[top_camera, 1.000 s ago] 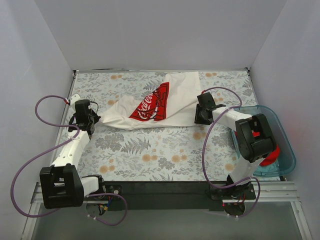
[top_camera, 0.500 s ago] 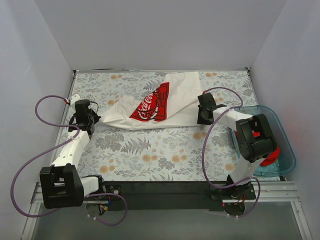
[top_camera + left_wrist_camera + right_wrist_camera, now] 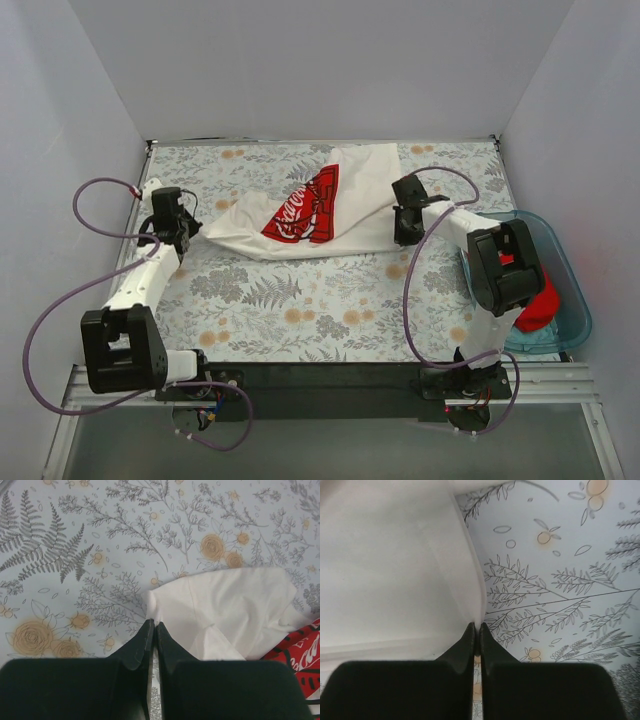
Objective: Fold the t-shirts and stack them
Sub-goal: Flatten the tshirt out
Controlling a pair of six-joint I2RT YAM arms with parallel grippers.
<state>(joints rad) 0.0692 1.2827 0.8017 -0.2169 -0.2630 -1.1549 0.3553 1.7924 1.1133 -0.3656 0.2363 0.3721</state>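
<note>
Two grippers are holding the white t-shirt (image 3: 360, 185) by opposite ends. The left gripper (image 3: 152, 625) is pressing its fingers together on a pointed corner of white cloth, and the right gripper (image 3: 476, 626) is closing likewise on the curved hem at the other end, with no gap showing between either pair of jaws. Seen from above, the shirt is lying on the floral table cover (image 3: 300, 300) with its long axis running left to right between the two tools, and its right end is sitting farther back than its left. The cloth is therefore spreading rightward from the left gripper and leftward from the right one. Its red-and-white print (image 3: 305, 208) is facing up near the middle. Each arm is working nearest its own end, so a shared lift or stretch is looking like the natural next move. The red t-shirt (image 3: 540, 303) is lying well apart, inside the translucent blue tub (image 3: 580, 310) beside the right arm.
</note>
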